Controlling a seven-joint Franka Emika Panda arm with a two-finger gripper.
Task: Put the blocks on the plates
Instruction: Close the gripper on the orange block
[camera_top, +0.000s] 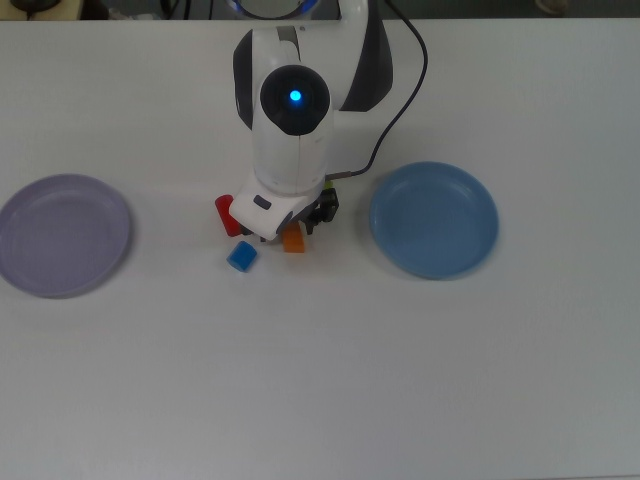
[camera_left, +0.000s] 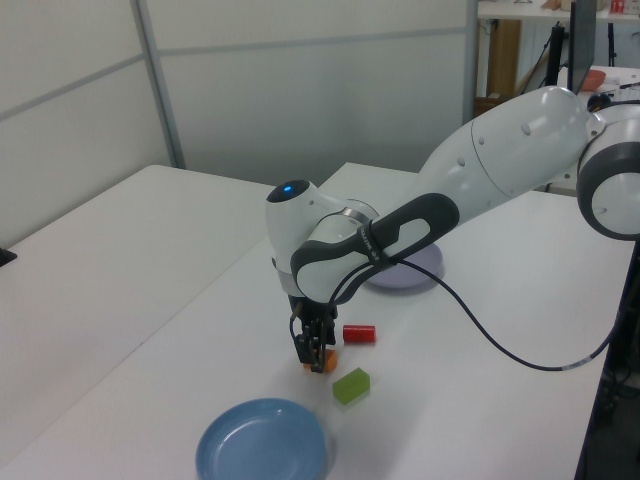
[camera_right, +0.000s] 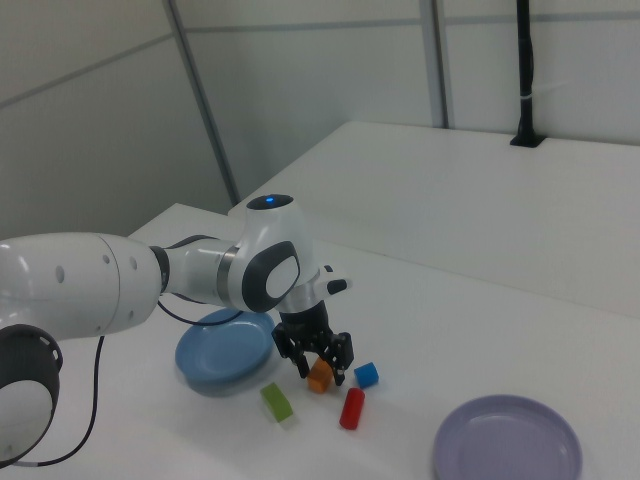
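Near the middle of the right view, the gripper (camera_right: 320, 368) is down at the white table (camera_top: 320, 380) with its two dark fingers spread on either side of the orange rectangular block (camera_right: 320, 376); the block sits between them on the table, and whether the pads actually touch it cannot be told. In the top view the same block (camera_top: 293, 240) peeks out just below the arm's white wrist, centre of the frame.

The lavender plate (camera_top: 62, 235) lies at the left edge of the top view and holds nothing. The blue plate (camera_top: 434, 219) lies right of centre in the top view and is likewise without a block.

All four blocks rest on the table between the plates. The red cylinder (camera_top: 224, 212) lies on its side just left of the wrist in the top view. The small blue cube (camera_top: 241, 257) sits just below it, close to the orange block. The lime-green rectangular block (camera_left: 351, 385) shows in the lower middle of the left view, near the blue plate's rim (camera_left: 262, 440); the arm covers it in the top view.
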